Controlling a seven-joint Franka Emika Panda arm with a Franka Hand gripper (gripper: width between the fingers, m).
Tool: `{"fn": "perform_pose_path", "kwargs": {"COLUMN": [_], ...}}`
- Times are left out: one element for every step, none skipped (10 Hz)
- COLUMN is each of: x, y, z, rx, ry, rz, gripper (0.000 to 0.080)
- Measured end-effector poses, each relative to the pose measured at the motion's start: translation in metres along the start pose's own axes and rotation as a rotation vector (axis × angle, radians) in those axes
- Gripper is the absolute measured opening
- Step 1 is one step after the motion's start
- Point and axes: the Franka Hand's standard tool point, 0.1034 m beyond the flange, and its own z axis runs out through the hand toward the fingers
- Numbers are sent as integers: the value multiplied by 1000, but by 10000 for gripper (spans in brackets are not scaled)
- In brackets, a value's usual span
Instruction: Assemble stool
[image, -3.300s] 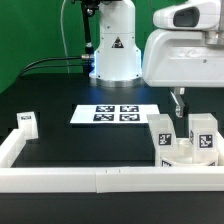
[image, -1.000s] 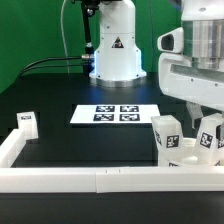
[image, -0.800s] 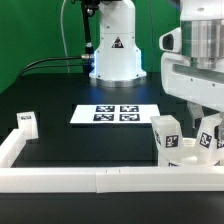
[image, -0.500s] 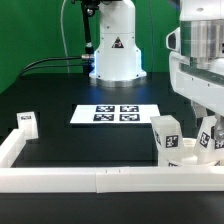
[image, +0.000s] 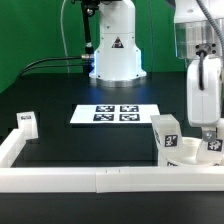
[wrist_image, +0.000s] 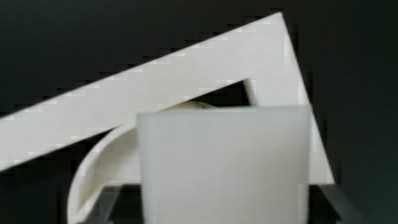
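White leg stands beside end effector, behind border rail.

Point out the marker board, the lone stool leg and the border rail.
Marker board (image: 116, 114), exterior view, its centre.
Lone stool leg (image: 25, 122), exterior view, tagged face.
Border rail (image: 60, 180), exterior view, front stretch.

The chunky rectangular white plastic leg looks smooth and matt, as does the long white plastic-looking border rail. The flat black desk is dull, without glare. The thin white marker board looks matt.
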Motion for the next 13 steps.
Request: {"fn": "perform_pose_path", "kwargs": {"x": [0, 0, -1, -2, -2, -2, -2, -3, -7, -12, -18, -24, -28], "y": [0, 0, -1, 0, 1, 2, 2, 3, 4, -2, -4, 0, 8], "z": [0, 0, 0, 1, 1, 1, 2, 1, -5, -18, -29, -33, -29], "rx": [0, 3, 18, 49, 76, 73, 73, 69, 49, 49, 52, 43, 23], "ry": [-1, -8, -31, -47, -53, -48, -46, -46, -55, -69, -79, -81, -67], "rz": [74, 104, 157, 201, 202, 164, 147, 115, 91, 22, -113, -232, -441], "gripper": [334, 334, 334, 334, 334, 334, 334, 508, 604, 604, 642, 647, 647]}}
